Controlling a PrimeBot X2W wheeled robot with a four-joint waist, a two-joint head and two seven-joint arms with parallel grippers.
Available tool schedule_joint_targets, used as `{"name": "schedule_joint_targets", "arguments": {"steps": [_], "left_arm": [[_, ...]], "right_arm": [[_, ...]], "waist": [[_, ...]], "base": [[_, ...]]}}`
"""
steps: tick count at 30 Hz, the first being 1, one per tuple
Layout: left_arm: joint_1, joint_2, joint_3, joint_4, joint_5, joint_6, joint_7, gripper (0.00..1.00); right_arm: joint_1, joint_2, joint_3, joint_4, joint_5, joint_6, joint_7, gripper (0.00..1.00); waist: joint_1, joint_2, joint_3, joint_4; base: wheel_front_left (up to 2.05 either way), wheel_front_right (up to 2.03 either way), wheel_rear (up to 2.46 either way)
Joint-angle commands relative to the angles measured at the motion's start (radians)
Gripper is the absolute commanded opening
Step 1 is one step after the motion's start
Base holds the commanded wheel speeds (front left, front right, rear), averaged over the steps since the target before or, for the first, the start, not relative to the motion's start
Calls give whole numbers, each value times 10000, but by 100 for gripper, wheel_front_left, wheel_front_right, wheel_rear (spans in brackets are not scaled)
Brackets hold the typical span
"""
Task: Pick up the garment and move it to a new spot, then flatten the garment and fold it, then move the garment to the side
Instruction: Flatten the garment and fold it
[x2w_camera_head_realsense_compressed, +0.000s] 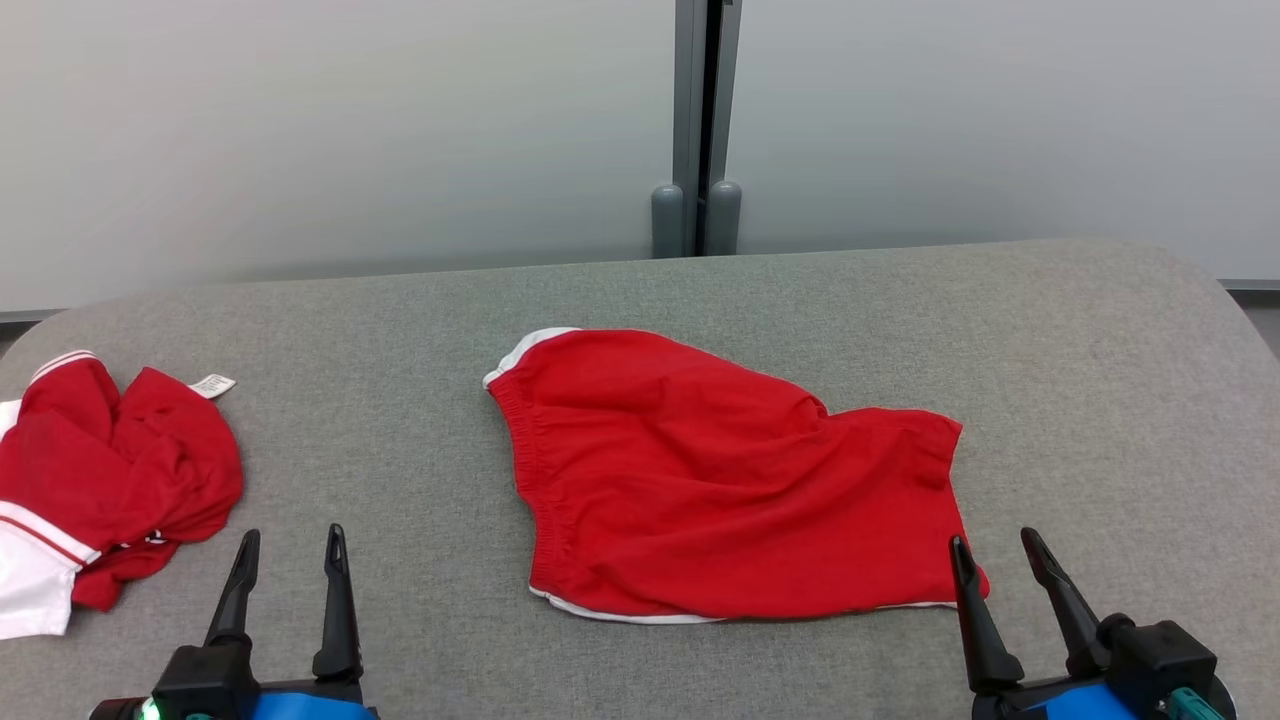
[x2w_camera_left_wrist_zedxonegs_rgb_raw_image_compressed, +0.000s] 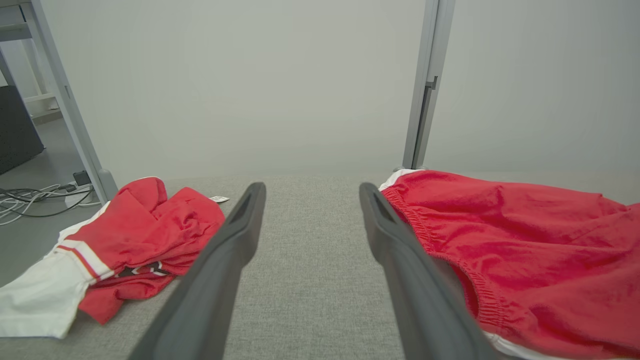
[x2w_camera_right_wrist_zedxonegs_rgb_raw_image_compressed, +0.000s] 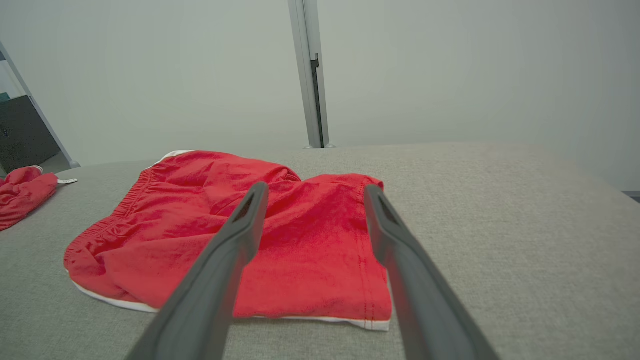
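A pair of red shorts with white trim, the garment (x2w_camera_head_realsense_compressed: 720, 480), lies spread and folded over on the grey table (x2w_camera_head_realsense_compressed: 640, 290), elastic waistband to the left. My left gripper (x2w_camera_head_realsense_compressed: 292, 540) stands open near the front edge, left of the shorts, nothing between its fingers. My right gripper (x2w_camera_head_realsense_compressed: 995, 540) is open at the shorts' front right corner, just off the cloth. In the left wrist view the garment (x2w_camera_left_wrist_zedxonegs_rgb_raw_image_compressed: 525, 250) lies right of the left gripper (x2w_camera_left_wrist_zedxonegs_rgb_raw_image_compressed: 311, 192). Through the right wrist view the garment (x2w_camera_right_wrist_zedxonegs_rgb_raw_image_compressed: 240, 235) spreads behind and below the open right gripper (x2w_camera_right_wrist_zedxonegs_rgb_raw_image_compressed: 314, 192).
A second red and white garment (x2w_camera_head_realsense_compressed: 100, 480) lies crumpled at the table's left edge, also the crumpled garment (x2w_camera_left_wrist_zedxonegs_rgb_raw_image_compressed: 130, 240) in the left wrist view. A pale wall with a grey post (x2w_camera_head_realsense_compressed: 697, 130) stands behind the table. Bare cloth surface lies to the right of the shorts.
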Motion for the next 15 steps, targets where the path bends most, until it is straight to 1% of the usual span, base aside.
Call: {"name": "schedule_joint_targets", "arguments": {"steps": [1,10,15], "left_arm": [[-42,59,77,30,9,-9,-26,100],[-127,80,95,97,18,-90,-26,100],[-350,149,-410,299,30,-230,-26,100]], "right_arm": [[82,13,-16,37,10,5,-32,100],[-6,13,28,239,126,5,-34,100],[-238,6,-231,597,-4,5,-33,100]], "waist": [[1,1,1,2],[1,1,34,-48],[1,1,167,-144]], "base": [[0,0,0],[0,0,0],[0,0,0]]}}
